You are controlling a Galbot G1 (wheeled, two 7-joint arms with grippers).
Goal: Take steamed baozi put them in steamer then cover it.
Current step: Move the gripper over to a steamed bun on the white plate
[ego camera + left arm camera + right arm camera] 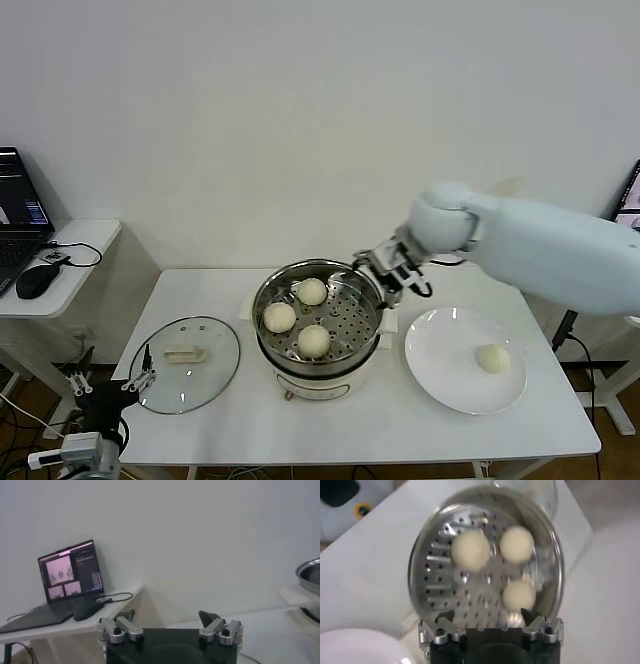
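Jaws on the right gripper [392, 268] are standing wide apart and empty, hanging just past the right rim of the steamer [268, 300] at centre frame. Three steamed baozi [312, 291] are sitting on its perforated tray; a fourth baozi [492, 358] is waiting on the white plate [440, 375] at lower right. I am judging the fetch comes next: approaching from above, closing gently around the soft bun. Lower left, the left gripper [170, 626] is idling open beside the cover [186, 377].
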